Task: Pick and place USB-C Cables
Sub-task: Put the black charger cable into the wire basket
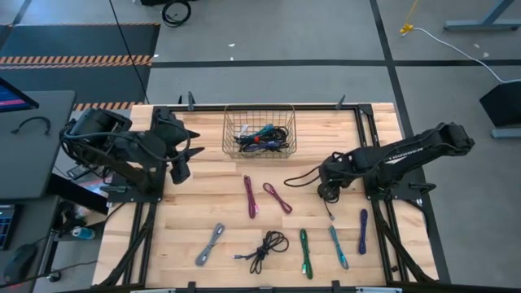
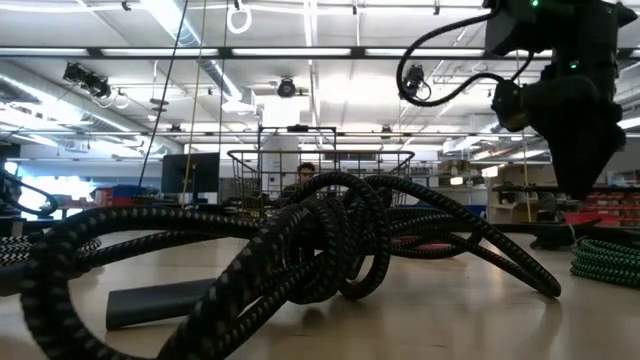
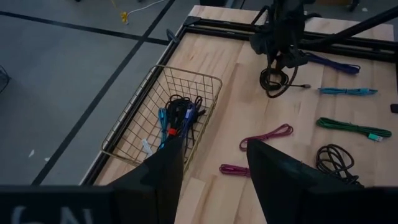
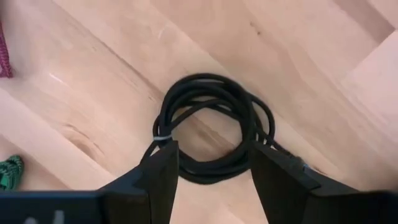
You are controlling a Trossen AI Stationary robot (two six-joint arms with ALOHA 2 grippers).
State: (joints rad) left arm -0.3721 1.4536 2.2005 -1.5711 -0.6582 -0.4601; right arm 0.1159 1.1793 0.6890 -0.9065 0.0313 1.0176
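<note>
The black coiled cable (image 4: 208,127) is lying on the bench (image 4: 323,56), light and floppy; you should be pinching across its bunched loop. Your right hand (image 4: 211,171) is hovering released above it; your left hand (image 3: 214,168) is waiting released near the basket (image 3: 134,127).

White brand lettering on the right arm, seemingly TROSSEN.

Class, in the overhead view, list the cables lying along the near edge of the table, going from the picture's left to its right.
Grey cable → black cable → green cable → teal cable → purple cable.
</note>
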